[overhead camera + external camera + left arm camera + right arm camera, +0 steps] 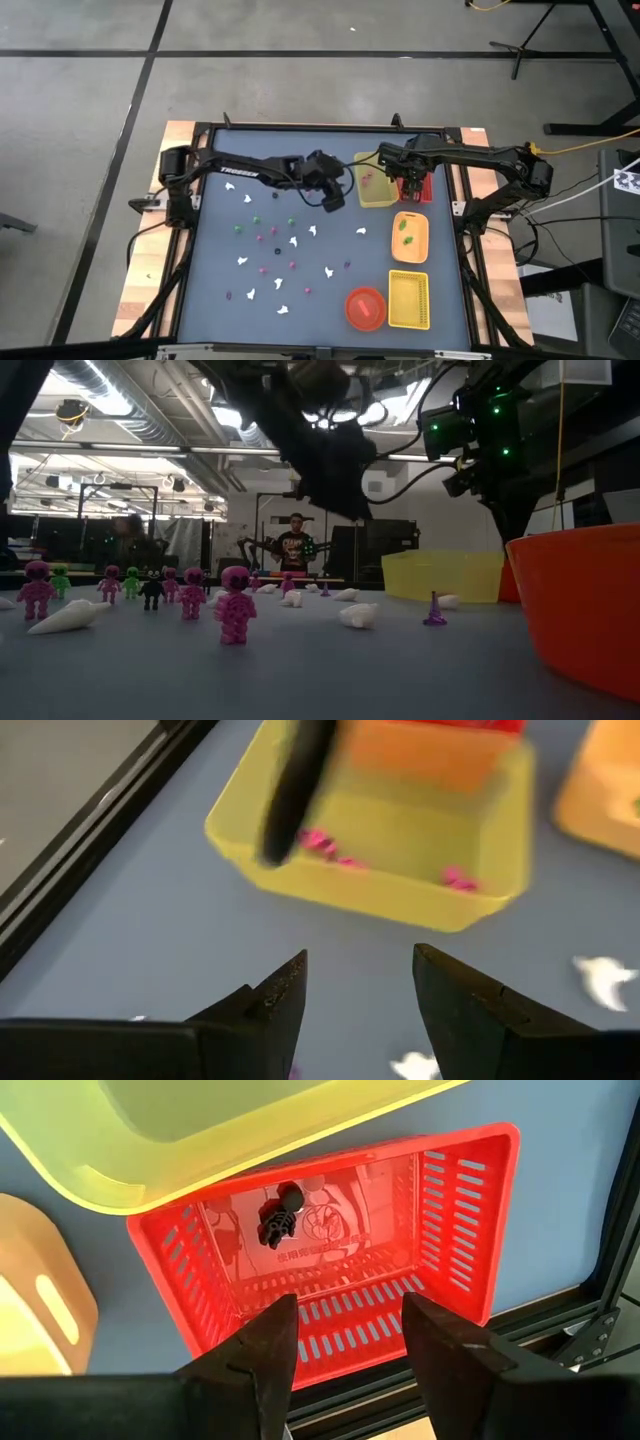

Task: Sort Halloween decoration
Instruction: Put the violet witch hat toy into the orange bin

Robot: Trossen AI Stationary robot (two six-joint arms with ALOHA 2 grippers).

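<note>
The Halloween decoration lies scattered on the blue-grey mat: white ghosts [312,232], pink figures [235,606], and green and dark bits. Three pink pieces [320,841] lie in the clear yellow tray [400,890], and a black figure [279,1215] lies in the red slotted tray [455,1220]. My left gripper [335,197] hangs open and empty over the mat just left of the yellow tray [375,188]; its fingers [285,985] hold nothing. My right gripper [345,1308] is open and empty above the red tray [422,192], pointing steeply down.
An orange tray [410,237] with green pieces, a yellow slotted basket [408,300] and a round red-orange bowl [365,307] line the table's right side. A black cable [290,790] hangs before the yellow tray. A black frame [330,127] rims the table. A person [294,545] stands far behind.
</note>
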